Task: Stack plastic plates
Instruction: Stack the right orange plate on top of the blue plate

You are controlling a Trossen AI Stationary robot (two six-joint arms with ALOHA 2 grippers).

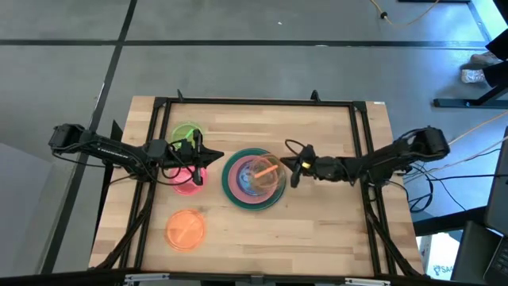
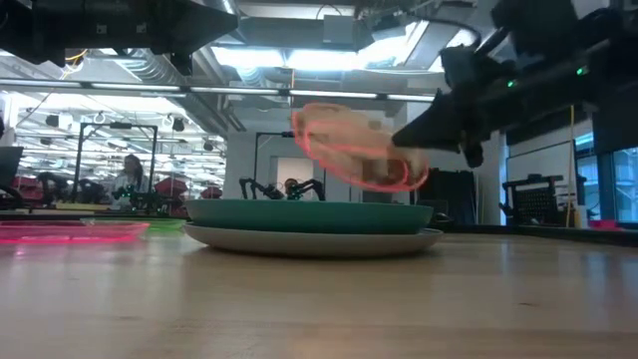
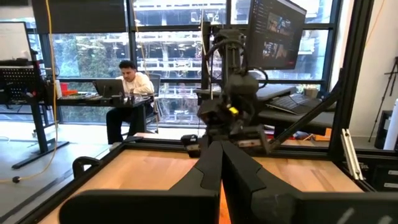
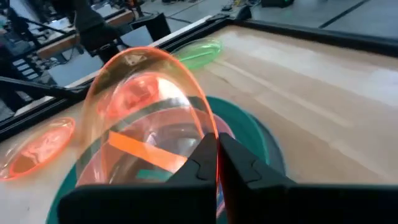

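Two arms: we work with both at the table.
Orange plate [image 1: 185, 229]: it lies alone at the near side, well apart from the stack.
Stack [image 1: 254, 179]: grey plate [image 2: 314, 241] at the bottom, teal-green plate [image 2: 309, 214] on it, smaller plates inside.
Right gripper [image 1: 291, 165]: we pinch a clear orange plate [image 4: 146, 112] by its rim, tilted above the stack, we think to drop it in.
Left gripper [image 1: 197, 165]: fingers closed on nothing, above a pink-red plate [image 1: 189, 179].
Green plate [image 1: 186, 133]: farthest back.
Hidden: the arm covers part of the pink-red plate.
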